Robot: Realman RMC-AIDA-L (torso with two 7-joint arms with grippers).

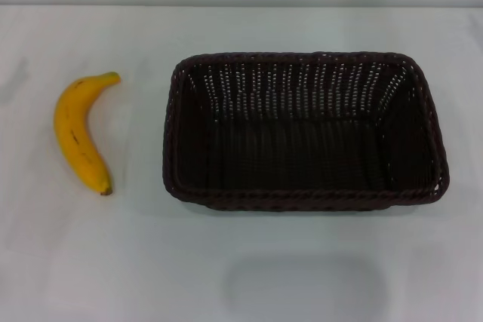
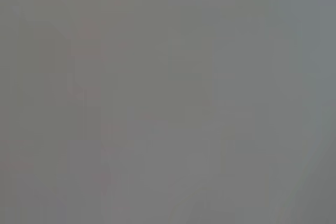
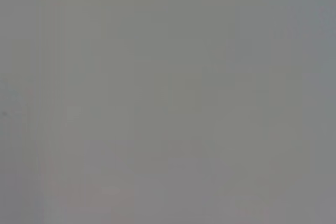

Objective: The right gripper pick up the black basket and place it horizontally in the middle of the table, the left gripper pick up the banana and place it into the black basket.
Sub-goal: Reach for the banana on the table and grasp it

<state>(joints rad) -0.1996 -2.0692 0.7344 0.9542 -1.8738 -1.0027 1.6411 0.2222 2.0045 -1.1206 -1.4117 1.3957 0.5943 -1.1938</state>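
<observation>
In the head view the black basket [image 1: 302, 132], a large dark woven rectangle, stands on the white table [image 1: 241, 262] with its long side running left to right, at the middle and a little right. It holds nothing. The banana [image 1: 81, 132], yellow with a greenish stem end at the far side and a dark tip at the near side, lies on the table to the left of the basket, apart from it. Neither gripper shows in the head view. Both wrist views show only a plain grey surface.
The table's far edge runs along the top of the head view. A faint reflection [image 1: 302, 284] shows on the tabletop in front of the basket. Bare table lies between the banana and the basket and in front of both.
</observation>
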